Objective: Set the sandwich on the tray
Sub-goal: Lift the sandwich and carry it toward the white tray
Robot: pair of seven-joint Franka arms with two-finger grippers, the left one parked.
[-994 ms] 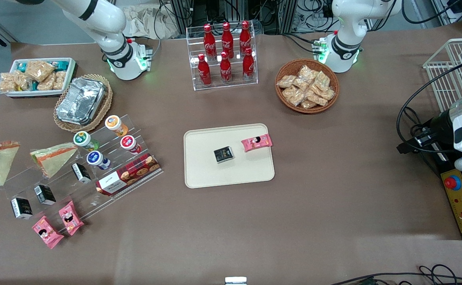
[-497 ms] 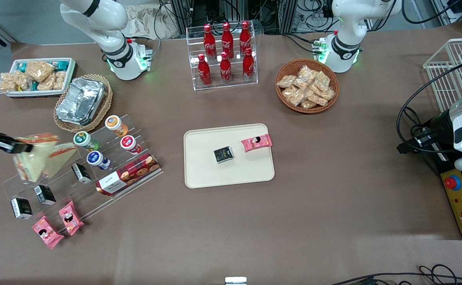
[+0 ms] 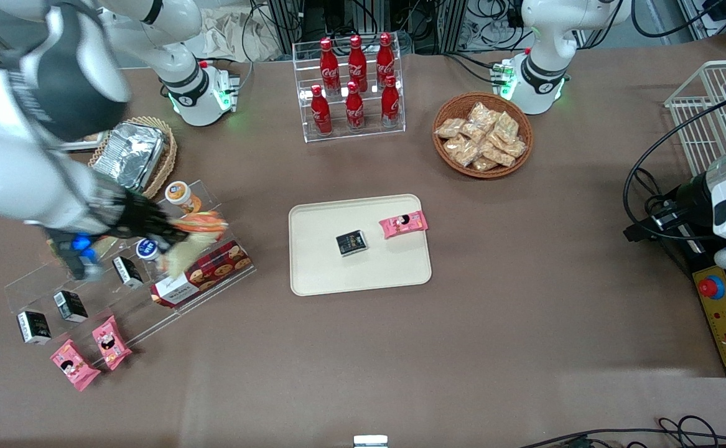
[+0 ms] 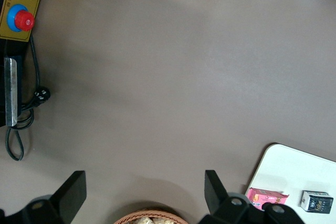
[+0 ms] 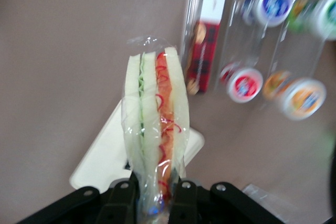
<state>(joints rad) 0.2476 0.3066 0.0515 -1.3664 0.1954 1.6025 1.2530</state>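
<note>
My right gripper (image 3: 173,235) is shut on the sandwich (image 3: 191,239), a clear-wrapped wedge with cream bread and orange-red filling, and holds it in the air above the clear tiered stand (image 3: 114,280). The right wrist view shows the sandwich (image 5: 156,124) squeezed between my two black fingers (image 5: 122,203), gripper (image 5: 152,203). The cream-beige tray (image 3: 394,267) lies at the table's middle, toward the parked arm's end from the sandwich; part of it shows under the sandwich in the wrist view (image 5: 105,161). The second, greener wedge is hidden by my arm.
On the tray lie a black packet (image 3: 351,242) and a pink packet (image 3: 404,224). The stand holds a red biscuit box (image 3: 204,274), cups and small black boxes. A cola bottle rack (image 3: 353,84) and a wicker snack basket (image 3: 482,134) stand farther from the camera.
My arm has swung from the working arm's end of the table toward the middle, carrying the sandwich over the stand toward the tray. The grip has stayed shut.
</note>
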